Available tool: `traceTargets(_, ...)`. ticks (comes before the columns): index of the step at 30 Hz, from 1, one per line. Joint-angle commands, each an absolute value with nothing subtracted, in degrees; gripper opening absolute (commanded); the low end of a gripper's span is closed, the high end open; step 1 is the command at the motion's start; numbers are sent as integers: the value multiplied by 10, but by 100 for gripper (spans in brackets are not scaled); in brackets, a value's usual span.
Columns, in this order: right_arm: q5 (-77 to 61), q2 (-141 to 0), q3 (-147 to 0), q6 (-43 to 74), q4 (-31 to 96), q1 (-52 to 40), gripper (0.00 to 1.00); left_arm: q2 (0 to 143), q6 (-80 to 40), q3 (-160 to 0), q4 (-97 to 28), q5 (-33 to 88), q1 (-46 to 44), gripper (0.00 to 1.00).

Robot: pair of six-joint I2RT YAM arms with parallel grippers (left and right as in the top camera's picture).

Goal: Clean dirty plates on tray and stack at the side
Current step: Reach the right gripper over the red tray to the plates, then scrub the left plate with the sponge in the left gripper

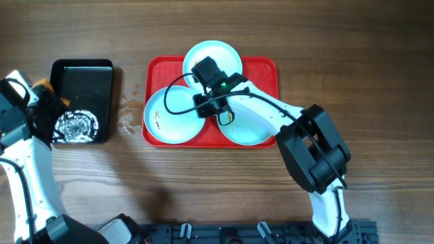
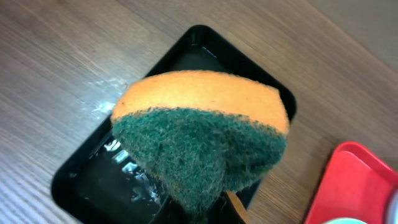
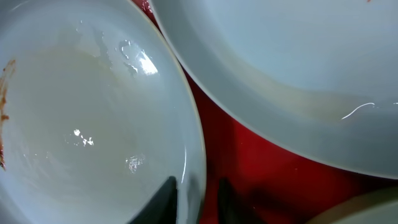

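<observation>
Now, red tray [image 1: 266, 71]: middle of table [image 1: 380, 54]; holds three plates [image 1: 166, 118] at its 12, 8 and 4 o'clock, rims close together, brown smears on all three.
Black tray [image 1: 81, 74]: at 9 o'clock of red tray; white glare [image 1: 76, 127] at its 6 o'clock end.
Left gripper [image 1: 46, 107]: over black tray's 9 o'clock edge, fingers clamped on sponge [image 2: 199, 137].
Right gripper [image 3: 196, 190]: fingers astride one plate's rim; pinching or not, I cannot tell.
Room: wide wood at 3 o'clock of red tray; wet splashes [image 1: 127, 115] between trays.
</observation>
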State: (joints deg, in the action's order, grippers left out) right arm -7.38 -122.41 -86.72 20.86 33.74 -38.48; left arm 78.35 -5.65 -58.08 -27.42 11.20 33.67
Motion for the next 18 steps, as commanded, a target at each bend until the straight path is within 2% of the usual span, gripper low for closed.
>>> traceTargets(1, -63, -1233, -866, 212, 335, -385, 8, 786, -48, -581, -266, 217, 339, 4)
traceTargets(3, -64, -1233, -866, 216, 335, -385, 4, 785, -48, -581, -267, 245, 339, 4)
traceTargets(5, -63, -1233, -866, 226, 337, -385, 4, 784, -48, -581, -266, 290, 339, 4)
traceTargets(8, -63, -1233, -866, 226, 337, -385, 4, 782, -52, -581, -260, 428, 335, 4)
traceTargets(11, -64, -1233, -866, 228, 337, -385, 4, 782, -93, -581, -279, 485, 313, 4)
traceTargets(14, -65, -1233, -866, 246, 337, -385, 4, 784, -103, -581, -324, 482, 262, 4)
traceTargets(18, -121, -1233, -866, 257, 334, -385, 4, 818, -103, -576, -354, 380, 119, 4)
